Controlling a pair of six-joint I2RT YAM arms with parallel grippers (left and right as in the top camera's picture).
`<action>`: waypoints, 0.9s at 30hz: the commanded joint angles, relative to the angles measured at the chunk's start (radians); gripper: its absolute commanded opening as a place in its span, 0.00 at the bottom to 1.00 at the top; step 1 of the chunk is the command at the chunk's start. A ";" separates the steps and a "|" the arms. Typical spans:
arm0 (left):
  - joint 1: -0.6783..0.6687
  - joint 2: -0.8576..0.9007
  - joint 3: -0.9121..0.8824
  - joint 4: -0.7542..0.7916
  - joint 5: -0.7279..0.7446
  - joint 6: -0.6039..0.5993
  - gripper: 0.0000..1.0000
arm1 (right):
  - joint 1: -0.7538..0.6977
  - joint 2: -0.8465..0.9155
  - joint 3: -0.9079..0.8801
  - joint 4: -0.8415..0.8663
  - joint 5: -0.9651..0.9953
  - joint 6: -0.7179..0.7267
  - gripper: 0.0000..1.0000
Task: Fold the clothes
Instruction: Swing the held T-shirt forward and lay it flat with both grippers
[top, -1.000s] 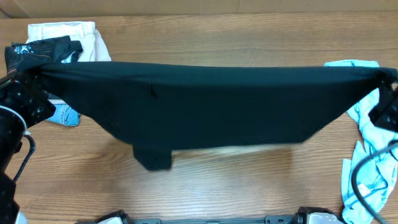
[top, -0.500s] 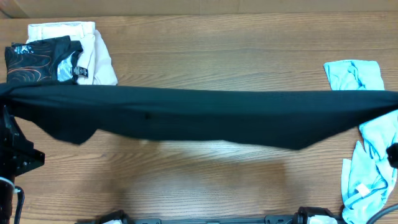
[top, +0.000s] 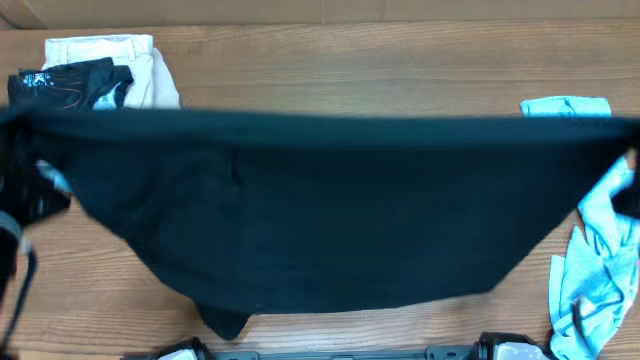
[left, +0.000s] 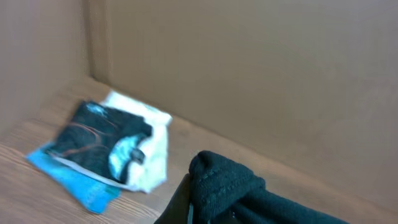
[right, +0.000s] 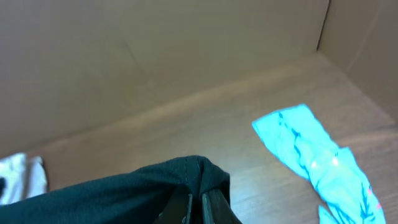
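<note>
The clothes (top: 320, 215), one large plain black garment, hang stretched across the whole width of the overhead view, held up off the table by two corners. In the left wrist view my left gripper (left: 198, 208) is shut on a bunched black corner (left: 227, 186). One dark finger (left: 177, 202) shows beside the cloth; the other is hidden by it. In the right wrist view my right gripper (right: 196, 204) is shut on the other corner (right: 193, 171), with fabric pinched between both fingers. In the overhead view both grippers sit at the frame's side edges, blurred.
A folded white garment (top: 140, 65) lies at the back left, with a small black piece with orange print (top: 65, 85) on it. A light blue garment (top: 595, 250) lies along the right side. A brown cardboard wall (right: 155, 56) closes the back.
Half a second ago the garment was a narrow taut band across the middle. Now its top edge sits farther back and the fabric spreads wide down toward the front edge.
</note>
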 joint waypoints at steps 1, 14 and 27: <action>0.011 0.187 -0.006 0.028 0.085 -0.002 0.04 | -0.004 0.189 -0.005 0.010 0.072 -0.001 0.04; 0.006 0.563 0.000 0.697 0.603 -0.160 0.04 | -0.005 0.532 0.037 0.255 0.172 0.080 0.04; -0.066 0.535 0.055 -0.031 0.367 0.242 0.04 | -0.005 0.507 0.116 -0.019 0.141 0.019 0.04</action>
